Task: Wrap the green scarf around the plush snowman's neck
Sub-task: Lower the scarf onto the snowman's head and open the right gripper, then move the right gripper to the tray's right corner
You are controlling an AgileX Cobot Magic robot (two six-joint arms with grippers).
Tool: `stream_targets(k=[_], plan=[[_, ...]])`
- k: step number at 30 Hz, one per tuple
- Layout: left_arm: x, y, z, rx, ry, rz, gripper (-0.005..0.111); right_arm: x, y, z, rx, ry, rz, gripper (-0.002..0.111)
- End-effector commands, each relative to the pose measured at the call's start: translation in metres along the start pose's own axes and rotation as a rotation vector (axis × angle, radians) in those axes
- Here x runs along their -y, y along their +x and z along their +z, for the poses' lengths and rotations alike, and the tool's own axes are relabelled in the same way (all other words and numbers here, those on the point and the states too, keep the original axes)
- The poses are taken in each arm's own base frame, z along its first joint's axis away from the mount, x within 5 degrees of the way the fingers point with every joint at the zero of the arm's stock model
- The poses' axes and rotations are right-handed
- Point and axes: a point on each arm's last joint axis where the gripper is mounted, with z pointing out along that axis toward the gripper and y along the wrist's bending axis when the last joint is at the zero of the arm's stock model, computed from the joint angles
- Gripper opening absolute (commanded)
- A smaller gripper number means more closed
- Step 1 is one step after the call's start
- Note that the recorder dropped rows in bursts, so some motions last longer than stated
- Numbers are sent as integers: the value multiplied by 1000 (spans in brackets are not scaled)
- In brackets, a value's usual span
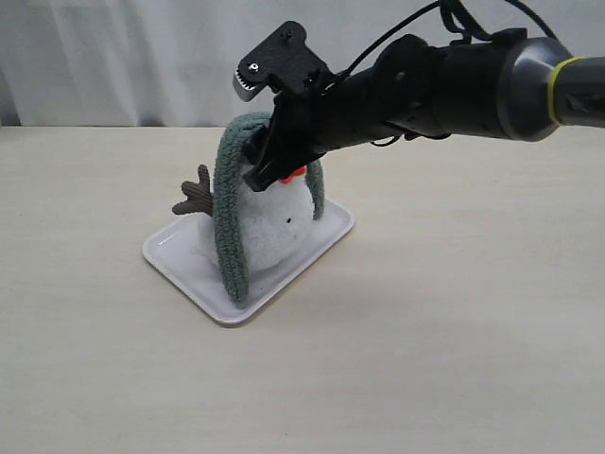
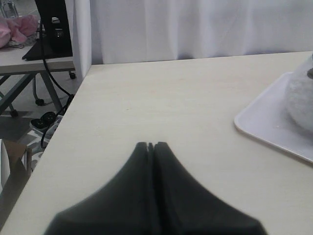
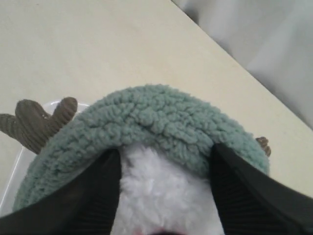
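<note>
Fuzzy sage-green knit scarf arches over the fluffy white plush snowman's head.
Right claw straddles that head, jaws wide, probably to ease the scarf down to the neck; left claw closed, well away.

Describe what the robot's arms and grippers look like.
The right arm is black, turning dark grey further back, with a yellow-green band and black cables looping above it. A black bracket with a silver screw tops its wrist. The right gripper has black ribbed fingers. The left gripper is black too, tapering to a narrow tip.
</note>
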Motion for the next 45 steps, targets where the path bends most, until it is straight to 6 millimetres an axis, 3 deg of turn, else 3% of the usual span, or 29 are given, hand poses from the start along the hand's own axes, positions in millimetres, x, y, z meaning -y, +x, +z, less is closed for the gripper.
stream_targets(k=[1,6,13,20,23,31,36,45], plan=[[0,0,0,10,-1,-2,0,11,11,-4,-66,-46,60,53],[0,0,0,10,-1,-2,0,10,7,-13,-70,-67,58,53],[0,0,0,10,-1,-2,0,8,-8,-39,-43,-90,42,53],[0,0,0,10,-1,-2,0,3,-14,-59,-69,-141,140,53],[0,0,0,10,-1,-2,0,10,-4,-61,-152,-119,239,53],[0,0,0,10,-1,-2,0,52,44,-71,-394,92,537,53],[0,0,0,10,-1,-2,0,56,73,-58,-423,92,636,53],[0,0,0,10,-1,-2,0,59,107,2,-448,94,701,52]])
